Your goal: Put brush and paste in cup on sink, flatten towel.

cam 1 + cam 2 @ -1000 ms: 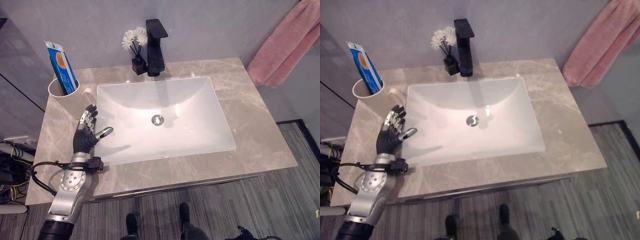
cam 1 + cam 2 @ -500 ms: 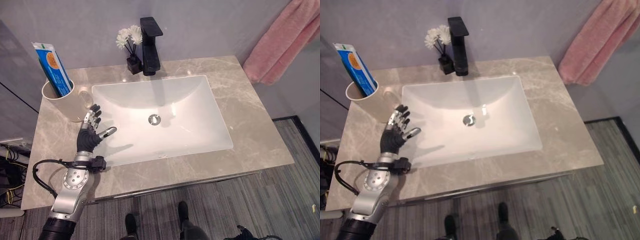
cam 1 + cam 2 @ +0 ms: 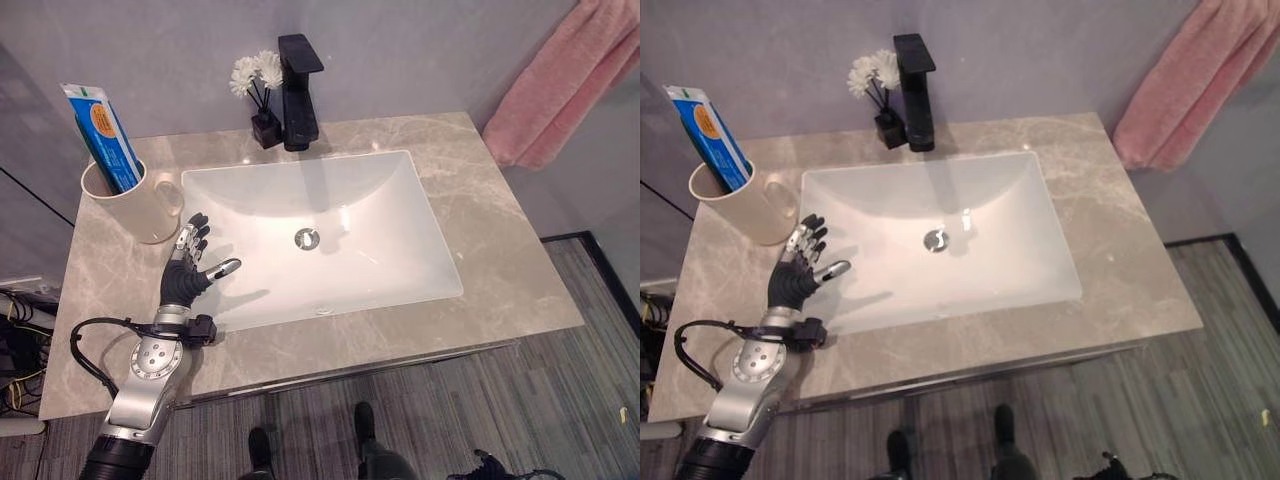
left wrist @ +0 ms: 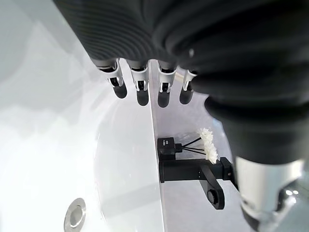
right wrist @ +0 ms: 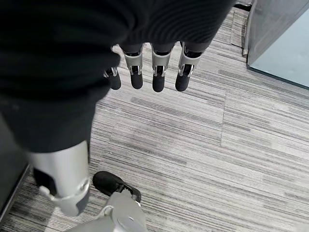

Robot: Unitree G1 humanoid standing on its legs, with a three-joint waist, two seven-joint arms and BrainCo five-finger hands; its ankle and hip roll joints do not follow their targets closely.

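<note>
Left hand [image 3: 186, 275] spread, empty, over tabletop [image 3: 520, 270] at sink's [image 3: 320, 235] left rim. Right hand [image 5: 145, 67] fingers straight, empty, above floor. Paste [image 3: 103, 135] upright in cup [image 3: 135, 205], back left corner. Pink towel [image 3: 560, 90] bunched on wall past right edge.

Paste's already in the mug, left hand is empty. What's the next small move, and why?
Probably turn toward the pink towel, to flatten it. The toothpaste tube already stands in the cream mug, and the open left hand beside the sink holds nothing. I cannot make out a brush in the mug. The right hand hangs open above the floor.
</note>
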